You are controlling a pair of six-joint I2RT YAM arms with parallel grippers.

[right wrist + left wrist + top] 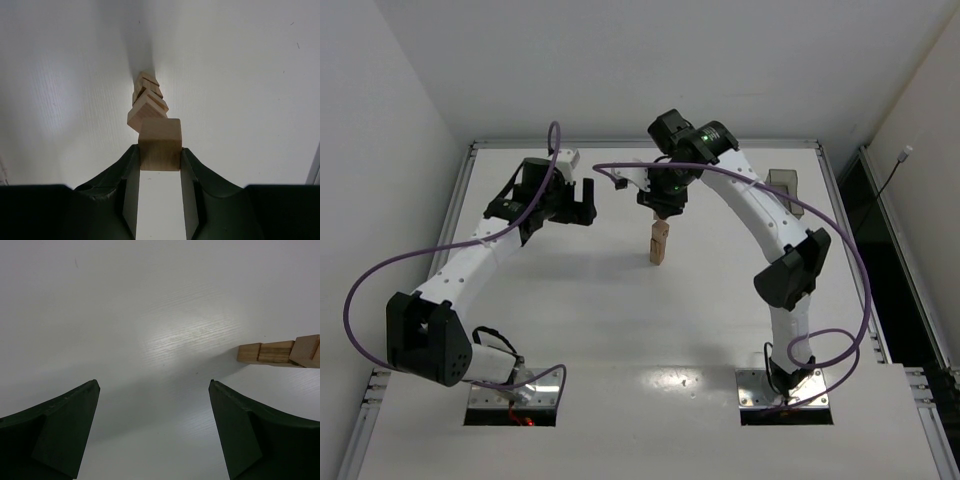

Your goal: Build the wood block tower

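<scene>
- Top view: the tower stands upright near mid-surface, a narrow tan column. The right end effector hangs directly over its top – can't tell whether they touch.
- Top view, cont.: the left end effector sits to the tower's left, apart from it, fingers spread. A dark bin lies well apart, toward the far right edge.
- Left wrist: the left end effector is wide apart w/ nothing between the fingers. The tower shows at the right edge, its blocks twisted out of line.
- Right wrist: the right end effector is clamped on a wood block – a cube, held by opposite faces. The tower runs directly beyond it, blocks rotated vs. each other; contact w/ the cube unclear.
</scene>
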